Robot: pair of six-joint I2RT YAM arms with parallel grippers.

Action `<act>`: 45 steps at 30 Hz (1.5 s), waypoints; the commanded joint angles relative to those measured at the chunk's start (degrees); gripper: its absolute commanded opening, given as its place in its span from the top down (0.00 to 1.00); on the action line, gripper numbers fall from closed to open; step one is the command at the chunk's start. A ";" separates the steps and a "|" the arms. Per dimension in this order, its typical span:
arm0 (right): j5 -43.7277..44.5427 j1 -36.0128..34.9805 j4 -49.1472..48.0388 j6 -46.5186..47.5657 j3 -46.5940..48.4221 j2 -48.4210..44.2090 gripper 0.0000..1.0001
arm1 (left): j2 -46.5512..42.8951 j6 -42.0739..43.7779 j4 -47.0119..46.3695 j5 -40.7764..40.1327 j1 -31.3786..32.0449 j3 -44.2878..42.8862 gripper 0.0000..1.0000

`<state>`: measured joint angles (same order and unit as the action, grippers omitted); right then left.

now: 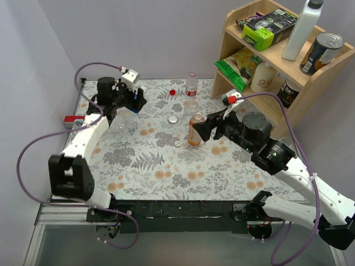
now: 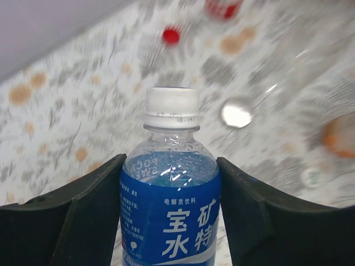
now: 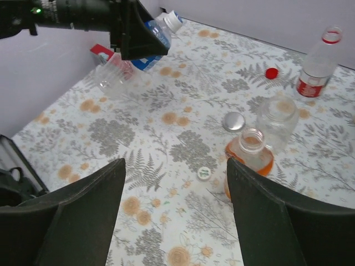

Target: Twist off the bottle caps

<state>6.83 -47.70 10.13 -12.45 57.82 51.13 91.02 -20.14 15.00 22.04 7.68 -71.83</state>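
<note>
Blue-labelled clear plastic bottle (image 2: 169, 221) was clamped between the black fingers of the left gripper (image 2: 170, 166), with its bluish-white screw cap (image 2: 172, 105) on the neck. In the top view the pair sat at ten o'clock on the floral-patterned table (image 1: 155, 166).

The right gripper (image 3: 176, 166) hovered with its fingers spread wide, grasping nothing. It was just at three o'clock of the uncapped orange-liquid bottle (image 1: 194, 132), which stood near the table's centre. Beyond that bottle, toward twelve o'clock, stood the squat clear bottle (image 3: 277, 113) and, farther back, the clear bottle with a red label (image 3: 316, 66). Both had open necks.

Three caps lay loose on the table. The small red cap (image 1: 172, 92) was at nine o'clock of the red-labelled bottle. The wider silver-white cap (image 1: 173, 118) was at eight o'clock of the squat one. The small white cap (image 1: 177, 143) was at eight o'clock of the orange one.
</note>
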 commanded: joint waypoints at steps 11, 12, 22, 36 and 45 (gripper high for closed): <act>-5.69 -9.07 -11.53 -8.73 15.83 15.56 0.24 | -35.30 -26.45 -28.63 30.88 9.26 28.06 0.50; -5.51 -9.34 -11.54 -9.26 16.26 16.27 0.24 | -35.82 -25.66 -28.71 29.04 10.32 28.67 0.50; -1.04 -10.04 -12.15 -15.85 7.75 14.35 0.26 | -39.52 -25.47 -28.19 19.63 18.68 32.19 0.53; -3.58 -8.90 -17.23 -18.66 3.27 12.06 0.37 | -39.96 -26.27 -30.03 21.02 20.88 33.51 0.54; -5.07 -8.46 -19.80 -19.72 1.94 12.68 0.53 | -40.05 -25.92 -30.30 22.16 21.32 33.69 0.54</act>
<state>2.66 -56.53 -3.73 -31.29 60.10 64.45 51.88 -46.33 -14.09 42.96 28.64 -38.59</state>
